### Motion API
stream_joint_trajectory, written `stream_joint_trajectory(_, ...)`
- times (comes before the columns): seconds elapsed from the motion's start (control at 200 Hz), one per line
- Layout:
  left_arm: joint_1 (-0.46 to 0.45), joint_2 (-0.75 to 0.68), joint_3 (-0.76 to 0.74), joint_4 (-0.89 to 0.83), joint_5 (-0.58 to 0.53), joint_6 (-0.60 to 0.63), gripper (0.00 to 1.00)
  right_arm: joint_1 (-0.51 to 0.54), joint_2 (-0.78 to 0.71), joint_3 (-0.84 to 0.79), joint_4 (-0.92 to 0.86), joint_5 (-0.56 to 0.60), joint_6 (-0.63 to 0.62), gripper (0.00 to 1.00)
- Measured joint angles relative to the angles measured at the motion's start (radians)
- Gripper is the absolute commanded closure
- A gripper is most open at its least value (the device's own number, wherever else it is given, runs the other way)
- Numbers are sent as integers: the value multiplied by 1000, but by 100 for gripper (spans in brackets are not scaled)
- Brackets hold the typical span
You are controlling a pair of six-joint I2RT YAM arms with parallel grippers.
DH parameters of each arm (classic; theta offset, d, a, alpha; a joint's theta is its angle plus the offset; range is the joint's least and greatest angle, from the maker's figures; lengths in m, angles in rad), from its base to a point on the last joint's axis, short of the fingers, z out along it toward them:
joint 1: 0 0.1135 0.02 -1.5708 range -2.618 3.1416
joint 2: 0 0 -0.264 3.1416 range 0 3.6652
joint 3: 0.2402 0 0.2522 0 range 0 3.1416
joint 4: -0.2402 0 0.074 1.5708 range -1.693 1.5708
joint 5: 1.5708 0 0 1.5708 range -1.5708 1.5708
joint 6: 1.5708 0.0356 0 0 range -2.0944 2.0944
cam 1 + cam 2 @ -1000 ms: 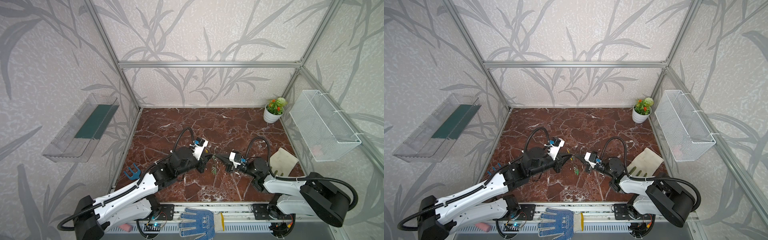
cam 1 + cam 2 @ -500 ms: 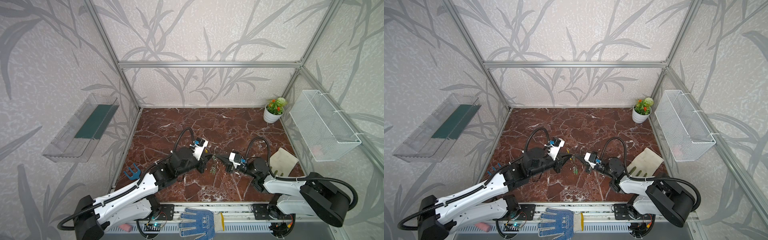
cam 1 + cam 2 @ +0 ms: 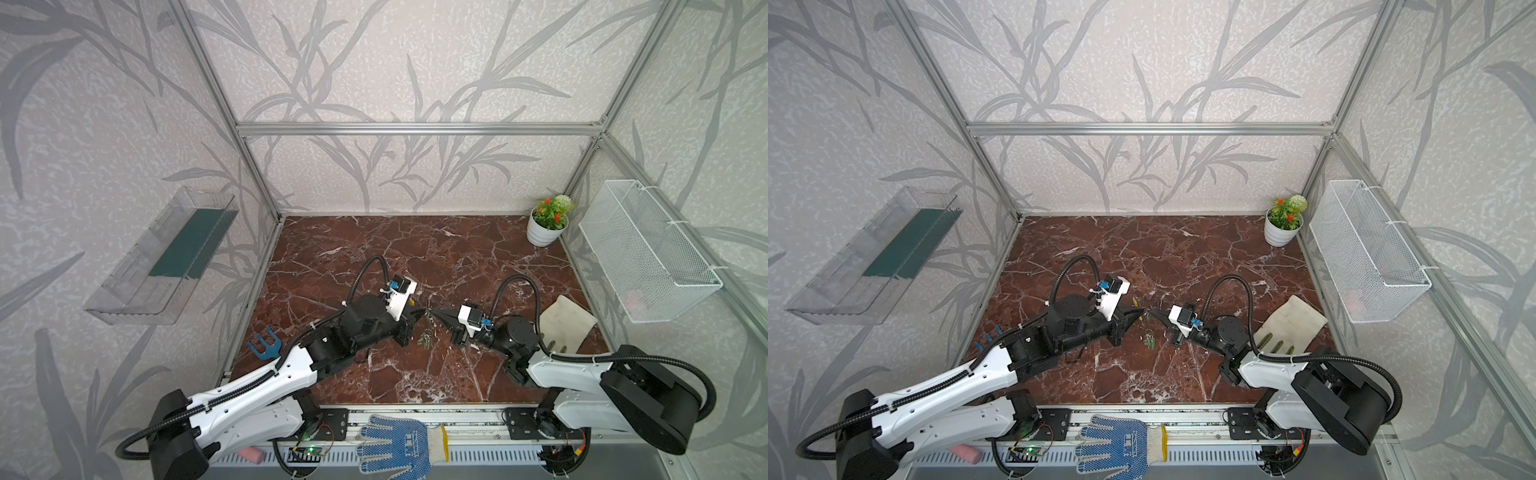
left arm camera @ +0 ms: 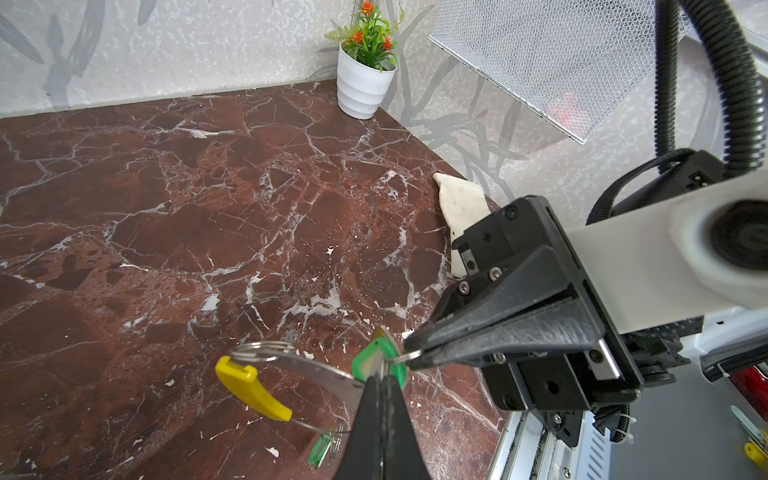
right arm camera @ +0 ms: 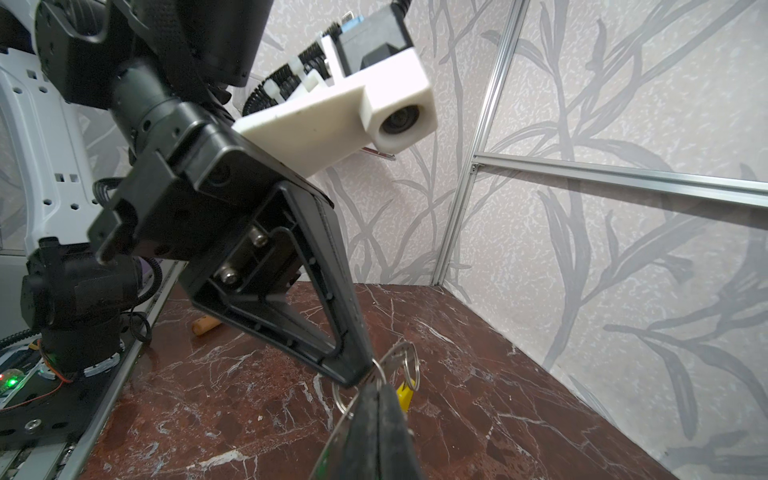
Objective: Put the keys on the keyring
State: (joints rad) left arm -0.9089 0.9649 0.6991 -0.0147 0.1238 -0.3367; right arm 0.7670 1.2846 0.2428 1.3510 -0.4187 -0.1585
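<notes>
Over the table (image 4: 166,208), the left tool (image 4: 380,380) pinched the keyring (image 4: 307,368). The right tool (image 4: 411,353) clamped the loop of 1 green key (image 4: 374,359). More keys (image 4: 321,451) hung from the keyring.

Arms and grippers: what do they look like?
The left arm and right arm have white shells, black joints and black bases. The left gripper and right gripper end in black, tapering triangular fingers, each with a white camera block and a looping black ribbed cable.
</notes>
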Motion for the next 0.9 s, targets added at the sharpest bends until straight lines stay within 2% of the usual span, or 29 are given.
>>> stream_joint_trajectory(0.65,0,7,0,-18,-25,5,100,5,-3,-1,6,0,0,100)
stream_joint_trajectory(0.9,0,-3,9,-58,-26,71,100,5,6,-1,7,33,14,100)
